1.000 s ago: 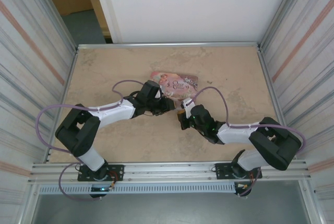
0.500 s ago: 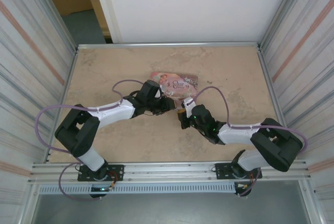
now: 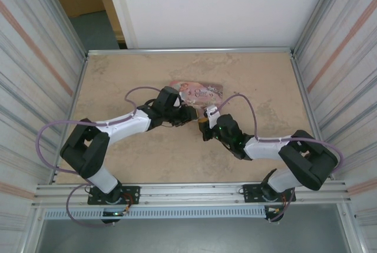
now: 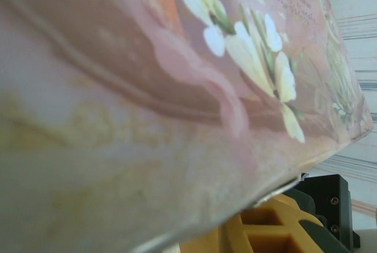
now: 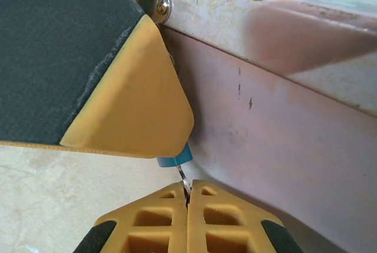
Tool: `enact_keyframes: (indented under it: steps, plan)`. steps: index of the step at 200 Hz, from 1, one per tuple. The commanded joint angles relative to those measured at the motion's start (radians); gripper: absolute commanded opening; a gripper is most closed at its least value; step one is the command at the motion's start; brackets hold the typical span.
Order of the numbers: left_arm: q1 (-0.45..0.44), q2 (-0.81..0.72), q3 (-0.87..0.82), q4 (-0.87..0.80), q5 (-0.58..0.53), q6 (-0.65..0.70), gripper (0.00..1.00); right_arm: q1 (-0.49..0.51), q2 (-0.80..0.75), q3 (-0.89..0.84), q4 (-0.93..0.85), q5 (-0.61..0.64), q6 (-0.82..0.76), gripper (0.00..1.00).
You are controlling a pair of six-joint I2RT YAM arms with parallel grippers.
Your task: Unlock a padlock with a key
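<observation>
Top view is evenly lit and sharp, the white wall (image 3: 224,5) at 12 o'clock brightest, shadows on the table (image 3: 118,76) faint. Left wrist view: the tin (image 4: 177,88) is blurred (too close), worst toward 8 o'clock. Right wrist view is crisper, a soft shadow crossing the tin's side at 2 o'clock

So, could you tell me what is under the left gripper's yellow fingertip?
A bluish-teal bit of the padlock pokes out below that fingertip, meeting the key pinched by the right gripper. Its body is covered.
</observation>
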Motion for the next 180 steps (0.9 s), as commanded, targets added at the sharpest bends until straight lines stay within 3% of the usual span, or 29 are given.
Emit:
enact_keyframes:
  steps: [1, 85, 180]
  plan:
    - [-0.023, -0.054, 0.050, -0.006, 0.138, -0.001, 0.06, -0.015, 0.011, 0.074, 0.072, -0.049, -0.045, 0.00]
    - [-0.025, -0.021, 0.027, 0.035, 0.165, -0.025, 0.06, -0.020, -0.019, 0.196, 0.035, -0.135, -0.061, 0.00]
    - [-0.022, 0.070, -0.030, 0.161, 0.153, -0.063, 0.06, -0.020, 0.081, 0.102, 0.063, -0.104, -0.018, 0.00]
